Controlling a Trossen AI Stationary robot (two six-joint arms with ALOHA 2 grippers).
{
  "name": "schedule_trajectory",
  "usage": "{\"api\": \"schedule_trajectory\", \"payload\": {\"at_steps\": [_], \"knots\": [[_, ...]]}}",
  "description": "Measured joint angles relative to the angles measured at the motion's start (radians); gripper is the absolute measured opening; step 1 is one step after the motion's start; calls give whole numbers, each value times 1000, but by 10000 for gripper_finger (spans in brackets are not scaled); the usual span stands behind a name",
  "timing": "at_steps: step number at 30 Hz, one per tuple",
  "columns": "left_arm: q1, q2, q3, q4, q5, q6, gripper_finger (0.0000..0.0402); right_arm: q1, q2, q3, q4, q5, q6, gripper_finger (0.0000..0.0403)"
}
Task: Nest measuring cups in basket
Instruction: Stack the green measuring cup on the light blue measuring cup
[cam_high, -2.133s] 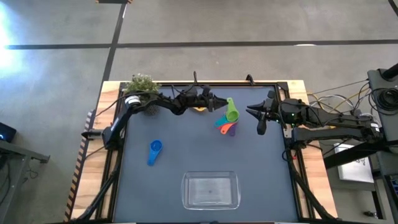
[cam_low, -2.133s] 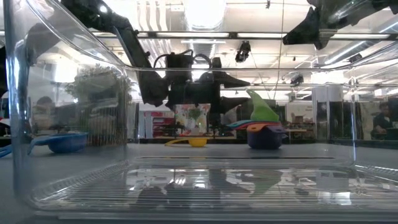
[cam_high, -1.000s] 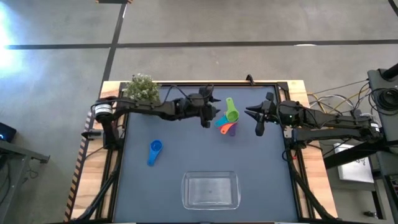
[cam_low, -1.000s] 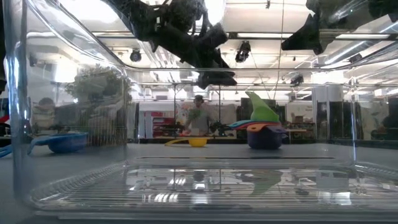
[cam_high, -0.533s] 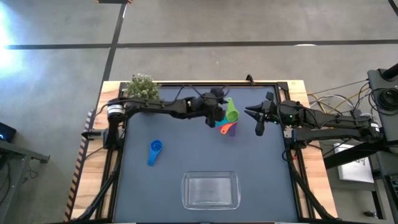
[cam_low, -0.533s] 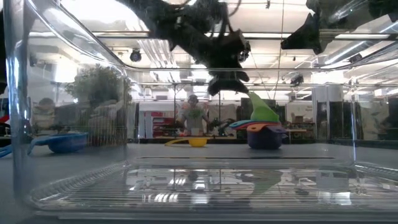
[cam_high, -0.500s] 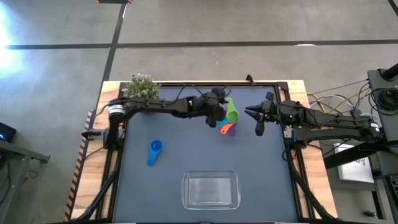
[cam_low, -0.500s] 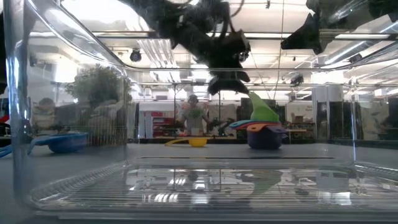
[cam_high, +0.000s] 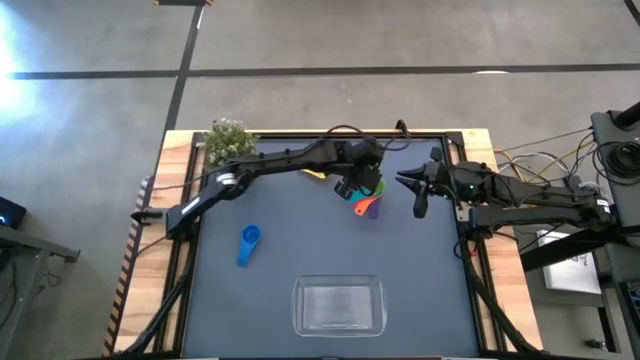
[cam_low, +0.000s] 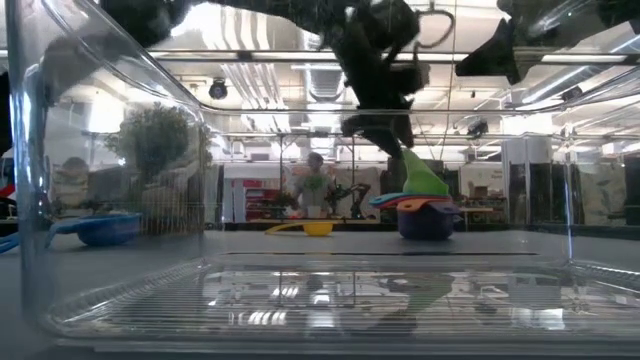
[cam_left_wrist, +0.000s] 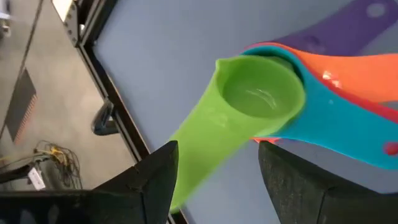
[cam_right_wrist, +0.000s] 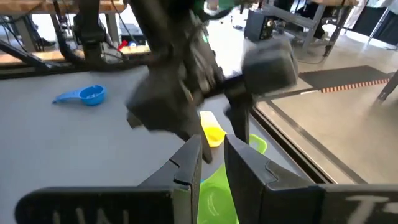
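Green (cam_left_wrist: 258, 99), orange (cam_left_wrist: 354, 68), teal (cam_left_wrist: 336, 134) and purple (cam_left_wrist: 348, 28) measuring cups sit nested in a stack (cam_high: 368, 197) at the table's far middle. The green cup lies tilted on top, its handle (cam_low: 415, 170) slanting up. My left gripper (cam_high: 352, 188) is open just above the stack, and its fingers stand on either side of the green handle (cam_left_wrist: 205, 155) without touching it. My right gripper (cam_high: 415, 192) hovers right of the stack with a narrow gap between its fingers. A yellow cup (cam_high: 315, 173) and a blue cup (cam_high: 248, 243) lie apart on the mat. I cannot make out a red-pink cup.
The clear basket (cam_high: 297, 305) stands at the table's near middle, with nothing in it. A small potted plant (cam_high: 228, 135) stands at the far left corner. A dark frame rail runs along the table's edges. A person shows in the room beyond the table (cam_low: 316, 185).
My left gripper has turned so that its open fingers straddle the green cup's handle. The cups have stayed where they were.
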Motion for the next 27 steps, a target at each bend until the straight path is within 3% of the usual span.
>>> {"api": "schedule_trajectory", "payload": {"at_steps": [6, 14, 27], "knots": [[-1, -14, -121, 149, -49, 57, 211, 0, -43, 0, -42, -1, 3, 57], [13, -17, -133, 147, -53, 11, 235, 0, -64, 0, -69, -1, 3, 57], [17, -16, -91, 171, -123, 42, 229, 0, -63, -17, -69, 0, 5, 57]]}}
